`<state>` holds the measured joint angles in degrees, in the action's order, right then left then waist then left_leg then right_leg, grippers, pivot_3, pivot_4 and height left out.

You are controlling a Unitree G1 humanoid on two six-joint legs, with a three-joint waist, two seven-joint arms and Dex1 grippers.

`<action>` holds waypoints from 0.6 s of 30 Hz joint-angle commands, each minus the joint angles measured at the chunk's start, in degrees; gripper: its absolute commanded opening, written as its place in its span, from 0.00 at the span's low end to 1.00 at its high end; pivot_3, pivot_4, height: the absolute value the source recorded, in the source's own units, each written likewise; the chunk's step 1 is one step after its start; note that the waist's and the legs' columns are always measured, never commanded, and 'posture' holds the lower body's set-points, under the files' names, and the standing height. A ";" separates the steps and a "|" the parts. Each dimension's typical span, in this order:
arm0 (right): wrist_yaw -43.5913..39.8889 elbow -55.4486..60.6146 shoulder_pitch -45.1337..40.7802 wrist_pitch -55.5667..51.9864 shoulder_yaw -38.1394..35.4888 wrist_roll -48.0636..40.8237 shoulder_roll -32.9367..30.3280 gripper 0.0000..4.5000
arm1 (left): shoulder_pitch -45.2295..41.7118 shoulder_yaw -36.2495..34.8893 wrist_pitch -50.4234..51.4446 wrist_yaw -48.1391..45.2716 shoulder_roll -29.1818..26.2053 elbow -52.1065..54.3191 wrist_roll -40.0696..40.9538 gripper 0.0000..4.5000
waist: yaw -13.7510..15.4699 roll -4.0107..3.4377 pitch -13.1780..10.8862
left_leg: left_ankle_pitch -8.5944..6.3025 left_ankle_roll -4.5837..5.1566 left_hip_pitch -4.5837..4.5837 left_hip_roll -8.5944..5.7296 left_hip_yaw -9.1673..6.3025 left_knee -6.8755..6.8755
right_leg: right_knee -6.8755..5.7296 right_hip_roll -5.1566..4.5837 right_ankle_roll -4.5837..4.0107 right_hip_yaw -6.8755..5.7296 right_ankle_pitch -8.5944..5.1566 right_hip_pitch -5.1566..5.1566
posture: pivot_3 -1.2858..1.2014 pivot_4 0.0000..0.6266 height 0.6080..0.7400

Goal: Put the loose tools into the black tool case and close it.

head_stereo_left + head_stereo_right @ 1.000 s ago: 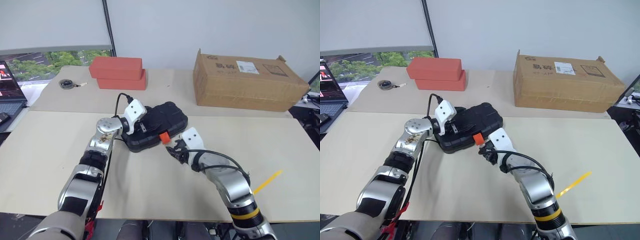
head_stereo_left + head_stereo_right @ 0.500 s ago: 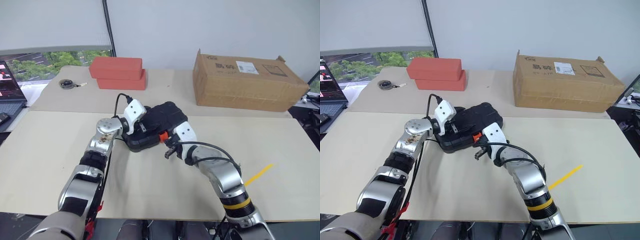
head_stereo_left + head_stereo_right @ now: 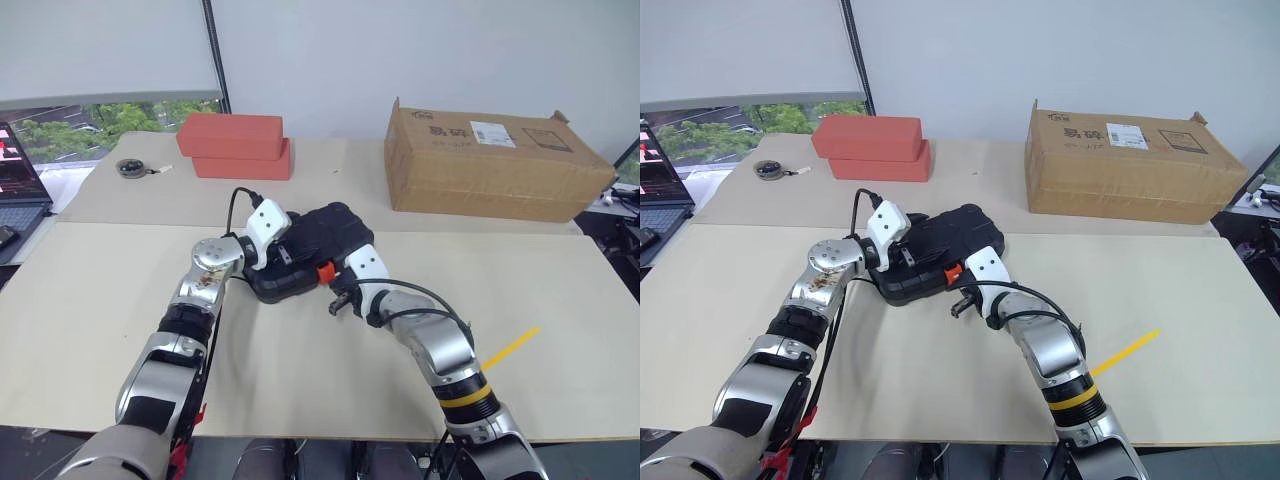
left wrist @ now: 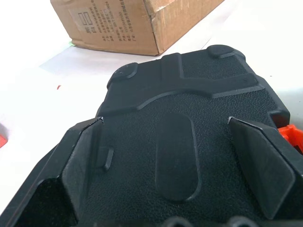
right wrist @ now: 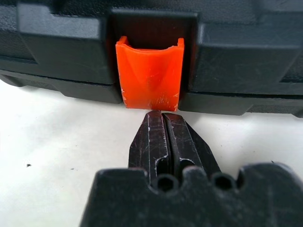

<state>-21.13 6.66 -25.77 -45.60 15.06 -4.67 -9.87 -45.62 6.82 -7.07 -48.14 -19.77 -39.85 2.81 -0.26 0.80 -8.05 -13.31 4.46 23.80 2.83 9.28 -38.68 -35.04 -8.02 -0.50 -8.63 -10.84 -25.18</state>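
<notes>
Mid-table, the case [image 3: 312, 250] lies closed, lid down, its orange latch [image 5: 149, 78] on the near edge facing the robot. At the case's 9 o'clock side the left gripper [image 3: 283, 238] reaches over the lid, its fingers [image 4: 78, 165] spread wide and resting on the textured top. Just short of the latch, at 6 o'clock from it, the right gripper [image 5: 163, 137] points its tips at the orange tab with the fingers pressed together, holding nothing. Red boxes [image 3: 236, 145] sit at 11 o'clock, a cardboard box [image 3: 490, 165] at 1 o'clock.
</notes>
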 commanded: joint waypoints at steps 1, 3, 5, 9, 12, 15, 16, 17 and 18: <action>-3.30 5.28 0.70 3.99 -2.44 -1.47 -3.24 0.01 | 3.49 -1.14 3.57 -0.19 -0.71 -0.23 0.77 1.00 | -0.07 -0.02 -0.02 | 0.00 0.00 0.01 0.00 0.00 0.02 | 0.01 -0.01 0.00 0.00 0.00 -0.02 | 0.52 0.24 0.79; -6.50 6.65 3.54 5.66 -3.83 -2.20 -7.46 0.01 | 4.59 -4.51 4.71 -0.59 -2.09 3.80 4.16 1.00 | -0.07 -0.03 -0.02 | 0.00 0.00 0.06 -0.02 0.01 0.06 | 0.02 -0.03 0.07 0.00 0.04 -0.07 | 0.52 0.24 0.79; -9.43 7.13 6.07 10.34 -5.53 -3.00 -10.96 0.01 | 6.50 -7.31 7.47 -1.01 -3.73 9.34 7.46 1.00 | -0.27 0.00 -0.06 | -0.03 0.03 0.07 -0.09 0.02 0.23 | 0.09 -0.11 0.12 -0.01 0.07 -0.09 | 0.52 0.24 0.79; -17.30 3.76 11.70 27.61 -11.87 -6.22 -16.27 0.01 | 14.50 -14.21 14.91 -0.27 -8.33 24.27 14.39 1.00 | -1.14 0.03 -0.12 | 0.17 0.08 0.41 -0.09 0.13 0.47 | 0.05 0.13 0.11 0.02 0.06 -0.30 | 0.52 0.24 0.79; -23.87 -1.21 14.55 36.67 -16.76 -10.05 -18.46 0.01 | 22.84 -19.06 21.20 1.37 -11.21 35.59 18.75 1.00 | -1.23 0.09 -0.25 | 0.61 -0.40 0.35 -0.02 0.12 0.67 | 0.05 0.55 0.32 0.03 -0.13 -0.29 | 0.52 0.24 0.79; -28.58 -6.38 15.36 38.59 -19.82 -12.29 -21.63 0.18 | 32.32 -22.67 24.97 3.25 -12.92 45.22 20.90 1.00 | -0.70 0.10 -0.51 | 0.59 -0.45 0.34 -0.02 0.12 0.79 | 0.06 0.59 0.31 0.03 -0.19 -0.31 | 0.52 0.24 0.79; -29.86 -8.11 15.35 39.46 -20.85 -13.16 -22.29 0.26 | 35.31 -23.77 25.78 3.81 -13.21 47.50 21.33 1.00 | -0.52 0.07 -0.57 | 0.56 -0.43 0.33 -0.04 0.12 0.79 | 0.08 0.56 0.30 0.03 -0.20 -0.28 | 0.52 0.24 0.79; -31.03 -9.53 15.38 40.32 -21.82 -13.92 -22.81 0.33 | 37.87 -24.80 27.16 4.38 -13.27 49.61 22.38 1.00 | -0.31 0.06 -0.60 | 0.49 -0.47 0.33 -0.05 0.13 0.79 | 0.13 0.53 0.29 0.07 -0.20 -0.29 | 0.52 0.24 0.79; -31.86 -10.61 15.38 40.99 -22.52 -14.45 -23.13 0.42 | 39.66 -25.49 28.29 4.89 -13.28 51.28 23.25 1.00 | -0.15 0.05 -0.67 | 0.40 -0.51 0.33 -0.07 0.12 0.79 | 0.16 0.48 0.28 0.06 -0.21 -0.26 | 0.52 0.24 0.79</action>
<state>-50.70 -3.23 -10.03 -7.53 -4.78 -16.65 -32.23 -7.45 -16.63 19.39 -44.37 -32.57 6.32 23.56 -0.42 0.85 -8.72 -13.25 3.95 24.10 2.77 9.39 -37.89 -34.85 -7.57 -0.22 -8.57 -11.05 -25.40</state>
